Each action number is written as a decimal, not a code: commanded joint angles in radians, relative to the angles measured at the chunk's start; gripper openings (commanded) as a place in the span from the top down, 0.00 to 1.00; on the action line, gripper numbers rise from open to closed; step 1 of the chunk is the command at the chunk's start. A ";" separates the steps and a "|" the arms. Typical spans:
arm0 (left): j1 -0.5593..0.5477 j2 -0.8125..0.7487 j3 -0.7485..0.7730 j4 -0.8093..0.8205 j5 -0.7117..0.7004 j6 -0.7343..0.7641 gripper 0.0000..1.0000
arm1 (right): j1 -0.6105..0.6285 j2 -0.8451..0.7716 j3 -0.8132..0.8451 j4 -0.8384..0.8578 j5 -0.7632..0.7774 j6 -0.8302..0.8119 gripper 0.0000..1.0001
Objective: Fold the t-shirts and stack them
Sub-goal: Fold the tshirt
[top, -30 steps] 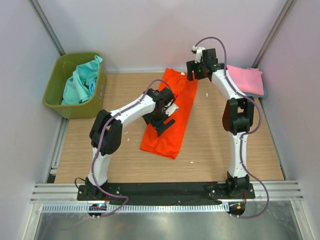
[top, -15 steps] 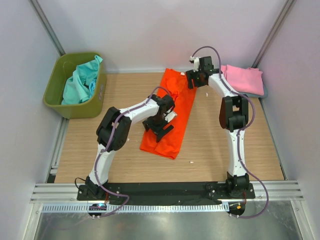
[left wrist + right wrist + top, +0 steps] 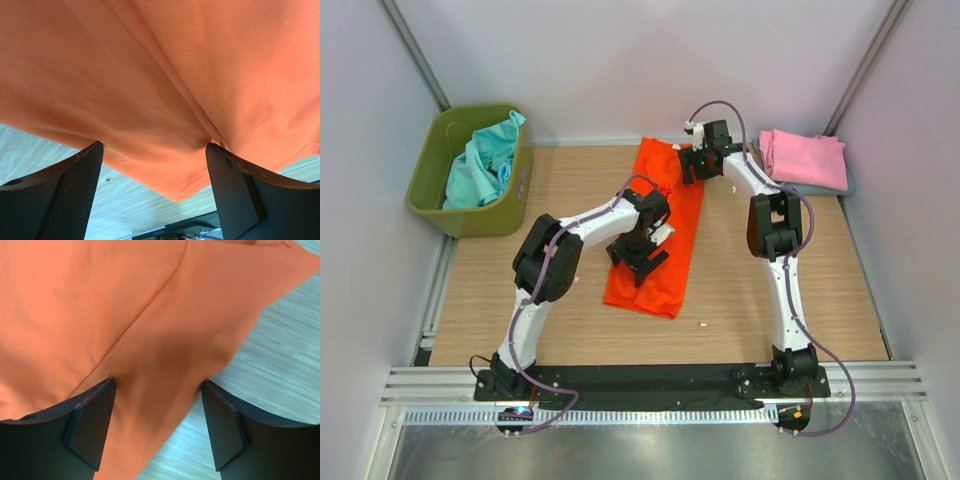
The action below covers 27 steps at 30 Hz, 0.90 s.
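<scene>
From above, the orange t-shirt (image 3: 655,285) lies in the middle of the counter (image 3: 760,300) as a long narrow strip, running from the far side towards my bases. My left fingers (image 3: 640,262) are down over its near part, and my right fingers (image 3: 692,165) are at its far end, on the right edge. A pink t-shirt (image 3: 805,158) sits folded in the far right corner, with a sliver of grey-blue cloth (image 3: 846,186) showing under its edge. Teal t-shirts (image 3: 480,165) are bunched in the olive bin (image 3: 430,195) at the far left

Through my left wrist camera, my fingers stand wide apart and hold nothing. Orange cloth fills the view beyond them, its hemmed edge dipping between the tips with bare wood below

Through my right wrist camera, my fingers are likewise spread wide and grip nothing. The orange cloth lies between them with a seam running diagonally, and its edge meets the wood on the right
</scene>
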 commanded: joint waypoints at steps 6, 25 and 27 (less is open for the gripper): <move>-0.114 0.035 0.053 -0.017 0.086 -0.017 0.17 | 0.041 0.055 0.091 0.017 -0.029 0.027 0.25; -0.049 -0.477 -0.098 -0.043 -0.034 -0.110 0.00 | -0.071 -0.587 -0.419 -0.055 -0.133 0.353 0.24; -0.001 -0.517 -0.157 -0.017 0.050 -0.202 0.00 | -0.089 -0.669 -0.637 -0.051 -0.295 0.427 0.27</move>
